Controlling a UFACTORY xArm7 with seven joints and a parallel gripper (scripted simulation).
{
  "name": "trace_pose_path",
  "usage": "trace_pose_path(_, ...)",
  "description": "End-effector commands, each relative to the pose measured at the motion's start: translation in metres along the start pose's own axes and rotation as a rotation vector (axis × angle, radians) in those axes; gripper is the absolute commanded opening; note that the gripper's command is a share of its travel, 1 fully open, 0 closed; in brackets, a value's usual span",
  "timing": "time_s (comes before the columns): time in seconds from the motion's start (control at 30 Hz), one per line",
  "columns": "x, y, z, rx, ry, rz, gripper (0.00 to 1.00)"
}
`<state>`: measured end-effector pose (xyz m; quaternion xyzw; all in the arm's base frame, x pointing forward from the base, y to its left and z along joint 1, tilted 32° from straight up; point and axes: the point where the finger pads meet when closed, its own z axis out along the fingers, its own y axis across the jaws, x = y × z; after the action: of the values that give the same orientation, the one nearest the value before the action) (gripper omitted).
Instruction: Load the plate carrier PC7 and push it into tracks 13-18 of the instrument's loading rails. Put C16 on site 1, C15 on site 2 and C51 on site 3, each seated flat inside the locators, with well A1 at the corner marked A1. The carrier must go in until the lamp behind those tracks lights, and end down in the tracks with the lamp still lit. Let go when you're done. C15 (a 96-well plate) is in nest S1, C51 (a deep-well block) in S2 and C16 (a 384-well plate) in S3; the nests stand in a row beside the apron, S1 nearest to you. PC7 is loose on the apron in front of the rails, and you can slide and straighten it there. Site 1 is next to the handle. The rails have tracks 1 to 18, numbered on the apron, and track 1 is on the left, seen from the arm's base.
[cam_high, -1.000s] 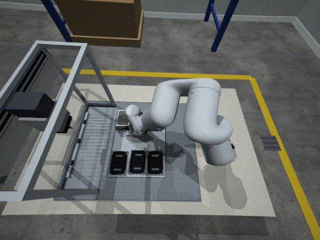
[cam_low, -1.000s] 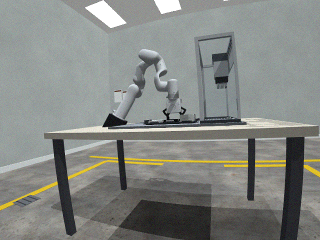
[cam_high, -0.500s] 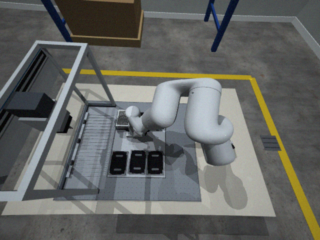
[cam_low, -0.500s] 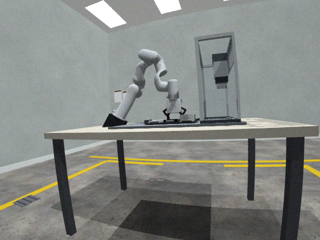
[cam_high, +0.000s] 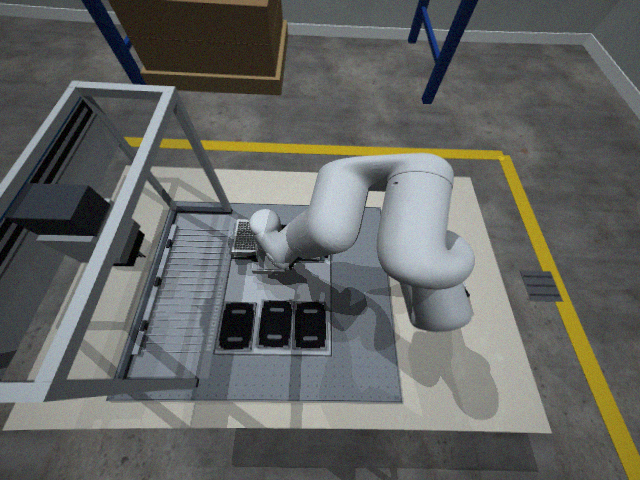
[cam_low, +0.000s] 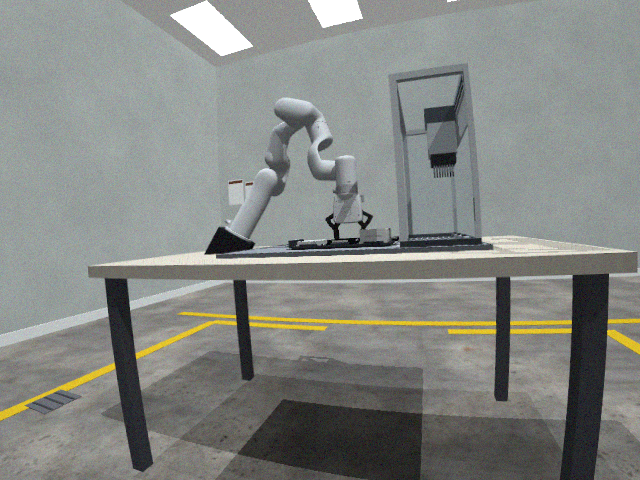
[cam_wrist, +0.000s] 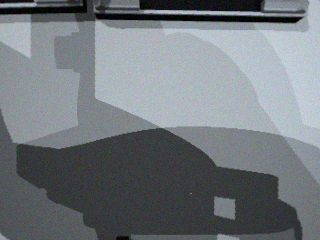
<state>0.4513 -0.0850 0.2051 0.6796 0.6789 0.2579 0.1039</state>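
PC7, the long flat grey plate carrier (cam_high: 310, 259), lies on the pale apron just before the rails, mostly hidden under the white arm's forearm in the top view. Directly above it hangs the black-fingered gripper (cam_low: 348, 227), jaws spread to their widest and holding nothing. One clear well plate (cam_high: 242, 238) sits at the carrier's rail-side end. Three black nests (cam_high: 274, 323) stand in a row nearby, beside the ribbed grey loading rails (cam_high: 180, 279).
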Motion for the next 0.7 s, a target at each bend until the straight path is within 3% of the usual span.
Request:
trace_pose_path(0.0,0.000,0.001,-0.010,-0.003,-0.001,0.000,1.00)
trace_pose_path(0.67,0.000,0.001,-0.038,-0.003,-0.001,0.000,1.00)
